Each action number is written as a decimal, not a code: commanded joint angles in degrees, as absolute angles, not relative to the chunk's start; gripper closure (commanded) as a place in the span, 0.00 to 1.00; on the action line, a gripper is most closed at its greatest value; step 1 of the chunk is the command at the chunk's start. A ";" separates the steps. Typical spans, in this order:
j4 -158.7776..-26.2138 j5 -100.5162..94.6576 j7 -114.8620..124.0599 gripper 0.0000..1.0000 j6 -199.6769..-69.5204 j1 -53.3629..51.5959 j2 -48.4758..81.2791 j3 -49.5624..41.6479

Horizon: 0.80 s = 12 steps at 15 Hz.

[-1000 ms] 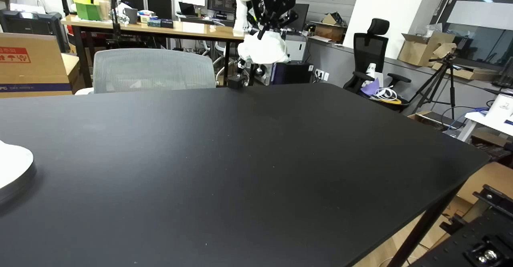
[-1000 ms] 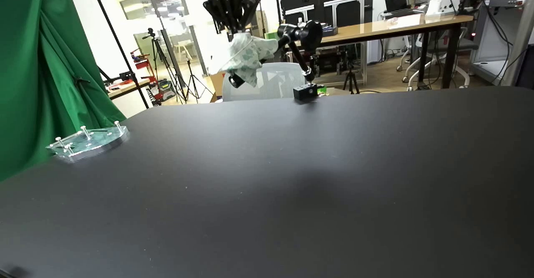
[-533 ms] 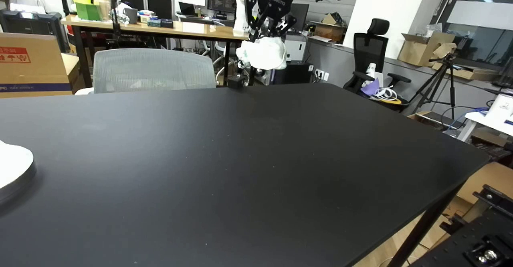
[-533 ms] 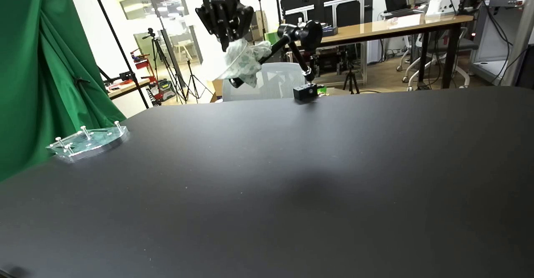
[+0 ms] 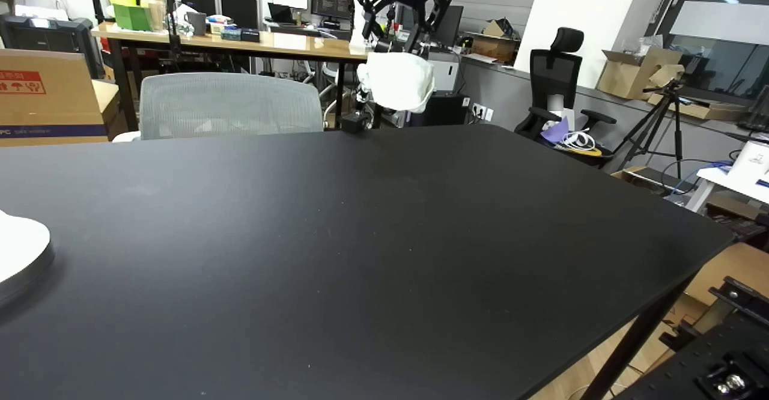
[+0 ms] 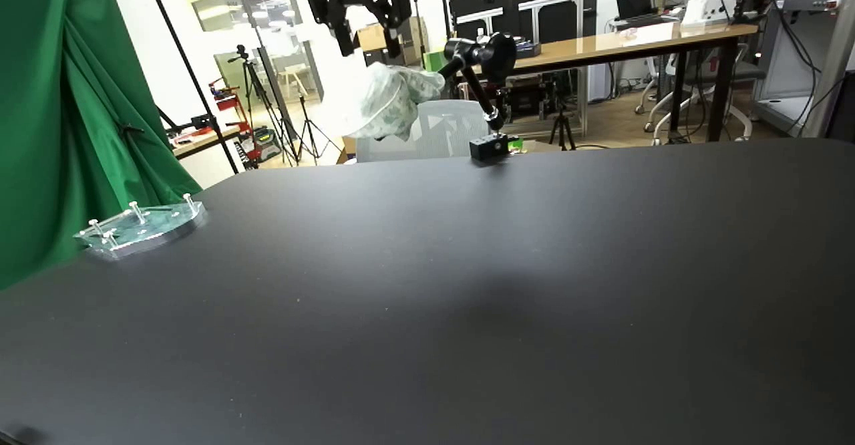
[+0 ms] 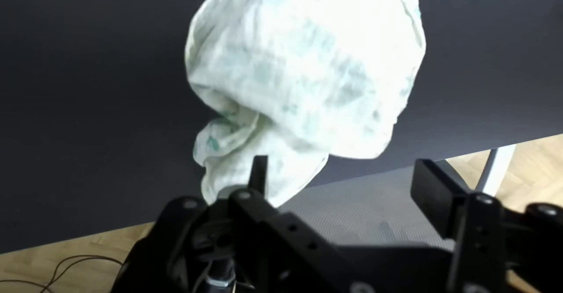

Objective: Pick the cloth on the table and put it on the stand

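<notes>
The pale cloth (image 6: 394,101) with green leaf print hangs draped over the end of the black jointed stand (image 6: 473,87), above the table's far edge. The stand's small block base (image 6: 489,147) rests on the black table (image 6: 427,284). Just above the cloth, my gripper (image 6: 371,44) is open, its fingertips apart from the fabric. The same cloth (image 5: 398,81) and open gripper (image 5: 393,36) show in an exterior view, where the cloth looks nearly white. In the wrist view the gap of my gripper (image 7: 341,185) holds nothing; the cloth (image 7: 303,64) lies beyond the fingers, hiding the stand's end.
A grey mesh chair (image 5: 231,106) stands behind the far edge. A clear plate with upright bolts (image 6: 143,228) sits at a table corner in an exterior view. A white rounded object (image 5: 21,250) is at the table's side, and a green curtain (image 6: 87,131) hangs nearby.
My gripper has gone from shut on the cloth to open and has risen off it. The cloth has stayed on the stand's arm, now covering more of its end.
</notes>
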<state>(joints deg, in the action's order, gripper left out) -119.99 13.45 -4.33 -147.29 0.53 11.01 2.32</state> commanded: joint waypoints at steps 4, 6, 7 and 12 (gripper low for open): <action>-118.30 5.55 0.89 0.00 -143.84 -0.79 8.23 1.28; -118.93 3.55 0.14 0.00 -141.54 -0.79 7.41 1.41; -119.57 2.64 -1.04 0.00 -140.15 -0.72 6.87 1.50; -126.32 2.15 -8.25 0.00 -133.47 -0.11 3.51 1.94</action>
<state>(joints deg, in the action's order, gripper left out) -121.14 3.08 -4.97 -135.43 -0.14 7.07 2.13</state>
